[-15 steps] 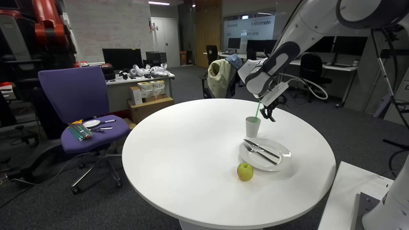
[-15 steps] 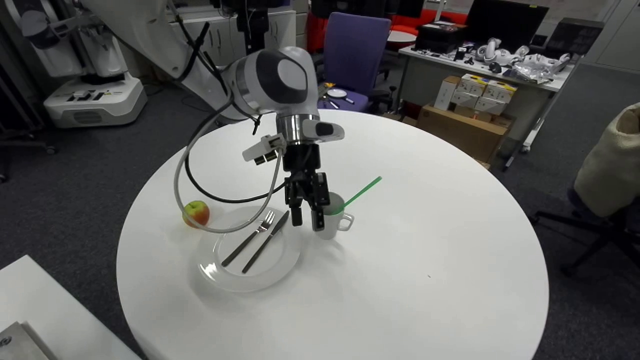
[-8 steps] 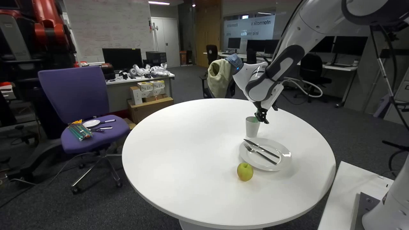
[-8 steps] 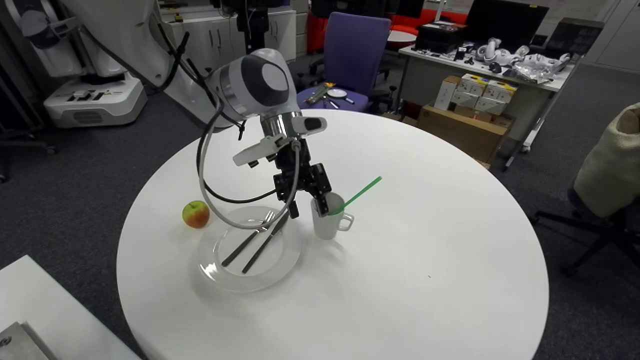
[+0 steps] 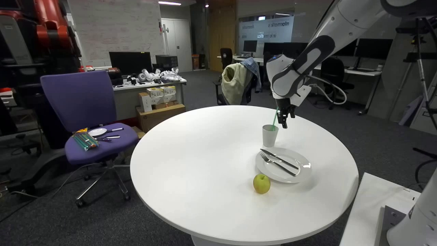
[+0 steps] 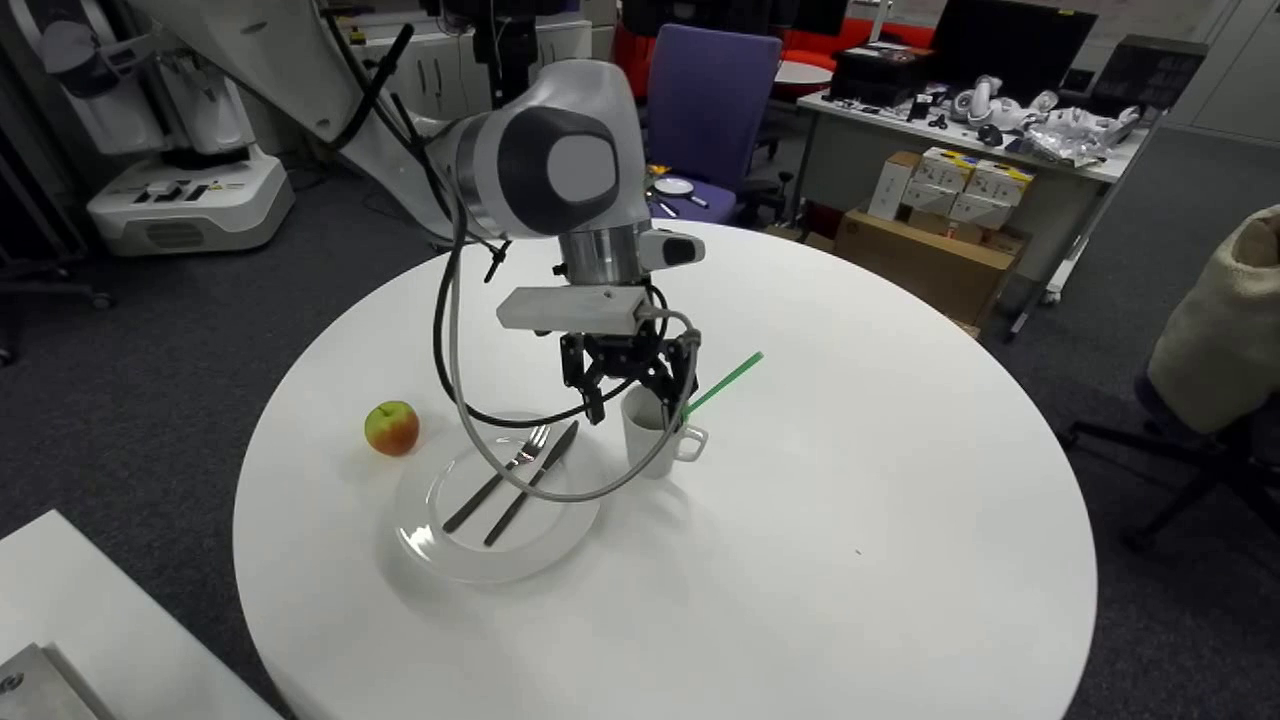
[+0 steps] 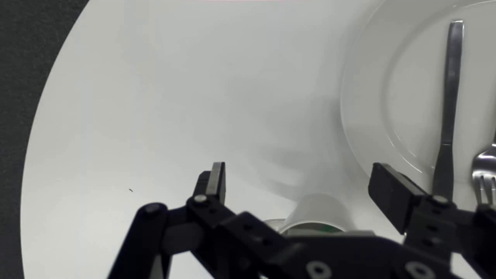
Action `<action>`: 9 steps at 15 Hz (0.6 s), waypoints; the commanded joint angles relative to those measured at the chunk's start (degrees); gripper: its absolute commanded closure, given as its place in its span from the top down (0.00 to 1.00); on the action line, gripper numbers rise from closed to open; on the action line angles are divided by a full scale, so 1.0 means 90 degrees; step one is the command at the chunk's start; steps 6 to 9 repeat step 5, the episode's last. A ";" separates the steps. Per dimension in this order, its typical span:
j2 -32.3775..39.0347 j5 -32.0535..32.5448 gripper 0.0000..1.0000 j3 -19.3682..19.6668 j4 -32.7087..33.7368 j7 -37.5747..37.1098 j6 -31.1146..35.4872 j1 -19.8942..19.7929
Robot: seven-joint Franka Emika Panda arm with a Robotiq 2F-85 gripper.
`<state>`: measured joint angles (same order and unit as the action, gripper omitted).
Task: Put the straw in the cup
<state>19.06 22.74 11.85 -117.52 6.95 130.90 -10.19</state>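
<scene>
The small white cup [image 5: 269, 136] stands upright on the round table, and its handle shows in an exterior view [image 6: 637, 440]. The thin green straw [image 5: 275, 118] leans in the cup with its upper part above the rim; it also shows in an exterior view [image 6: 726, 384]. My gripper [image 7: 298, 168] is open and empty, its fingers wide apart. In an exterior view the gripper [image 6: 638, 412] overlaps the cup's rim; contact cannot be told. In the wrist view the cup [image 7: 319, 211] is partly hidden behind the gripper's base, with a bit of green inside.
A white plate [image 5: 261, 167] with a knife [image 5: 285, 160] and fork [image 5: 280, 165] lies near the cup. An apple [image 5: 262, 183] sits beside the plate. The arm's looping cable [image 6: 560, 497] passes in front of the plate and cup in an exterior view.
My gripper has shifted away from the straw, which shows again in the view where it was covered. The wrist has turned. The cup and straw stay in place.
</scene>
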 commanded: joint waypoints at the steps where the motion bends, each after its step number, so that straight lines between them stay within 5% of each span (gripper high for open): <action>1: -0.0033 -0.0093 1.00 -0.0023 0.0011 0.0152 -0.0015 -0.0064; 9: -0.0047 -0.0135 1.00 -0.0069 0.0009 0.0206 -0.0015 -0.0087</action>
